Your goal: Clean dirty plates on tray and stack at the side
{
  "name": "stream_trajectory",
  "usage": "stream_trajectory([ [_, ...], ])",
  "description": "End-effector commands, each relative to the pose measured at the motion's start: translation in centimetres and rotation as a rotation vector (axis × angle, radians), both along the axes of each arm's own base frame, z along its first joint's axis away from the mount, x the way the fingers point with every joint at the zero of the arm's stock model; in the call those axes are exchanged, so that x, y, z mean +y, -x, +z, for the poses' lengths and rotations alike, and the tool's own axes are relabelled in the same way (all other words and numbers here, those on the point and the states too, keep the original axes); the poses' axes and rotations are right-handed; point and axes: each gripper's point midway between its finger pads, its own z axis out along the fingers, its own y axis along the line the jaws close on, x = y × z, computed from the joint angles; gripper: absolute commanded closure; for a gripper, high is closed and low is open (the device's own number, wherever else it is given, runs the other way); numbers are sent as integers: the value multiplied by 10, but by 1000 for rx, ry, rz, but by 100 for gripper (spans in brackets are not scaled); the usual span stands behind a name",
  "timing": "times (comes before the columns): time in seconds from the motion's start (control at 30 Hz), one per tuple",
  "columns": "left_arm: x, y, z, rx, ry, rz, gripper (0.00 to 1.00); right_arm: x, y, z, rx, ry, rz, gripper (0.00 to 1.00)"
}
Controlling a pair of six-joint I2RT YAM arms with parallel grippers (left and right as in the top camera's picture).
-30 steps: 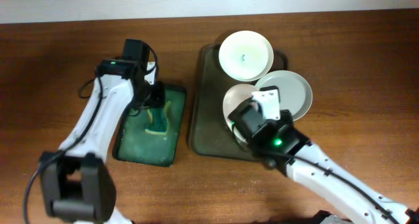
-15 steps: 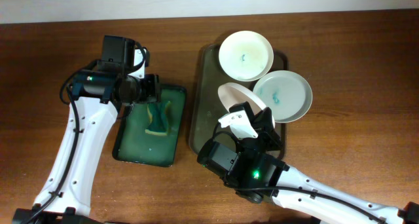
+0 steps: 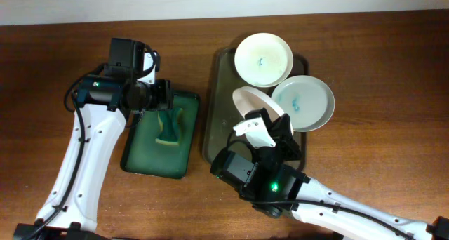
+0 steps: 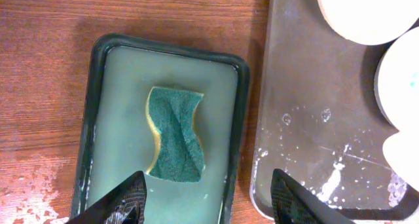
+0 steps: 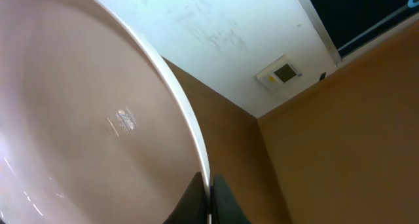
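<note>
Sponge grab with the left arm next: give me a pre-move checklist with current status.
1. left gripper open: ok, fingers spread wide.
2. sponge free: ok, it lies flat and alone in the green tray.
3. left gripper centred over sponge: not ok, the sponge sits toward its left finger.
4. right gripper grip on held plate: ok, rim pinched, plate tilted up off the big tray.
5. held plate's dirty spot facing the left arm: cannot tell.
</note>
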Motion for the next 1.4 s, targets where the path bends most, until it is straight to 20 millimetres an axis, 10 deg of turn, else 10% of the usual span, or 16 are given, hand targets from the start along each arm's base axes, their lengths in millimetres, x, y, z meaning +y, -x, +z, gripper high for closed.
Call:
stream_trajectory([
  [0.0, 2, -1, 3, -13, 0, -3, 41, 3, -1, 18, -68, -53, -13, 96],
  [0.13, 2, -1, 4, -16, 1, -3, 39, 3, -7, 6, -12, -118, -4, 96],
  [0.33, 2, 1, 2, -5, -2, -3, 37, -30, -47, -50, 480, -884, -3, 96],
  [0.6, 2, 1, 2, -6, -1, -4, 36, -290, -11, -93, 308, -1358, -756, 96],
  [0.73, 2, 1, 2, -5, -1, -4, 36, -342, 16, -148, 340, -1443, -987, 96],
  [0.83, 2, 1, 2, -5, -1, -4, 35, -326, 13, -190, 510, -1457, -1007, 96],
  [0.93, 2, 2, 2, -1, -1, -4, 34, -309, -1, -198, 570, -1421, -963, 44],
  [1.03, 2, 3, 1, 5, -2, -4, 34, -290, -39, -163, 554, -1321, -702, 42],
  [1.13, 2, 3, 1, 4, -2, -5, 33, -229, -84, -134, 608, -1177, -307, 45],
  [1.37, 2, 3, 1, 6, -3, -4, 31, -192, -129, -180, 665, -895, -243, 45],
])
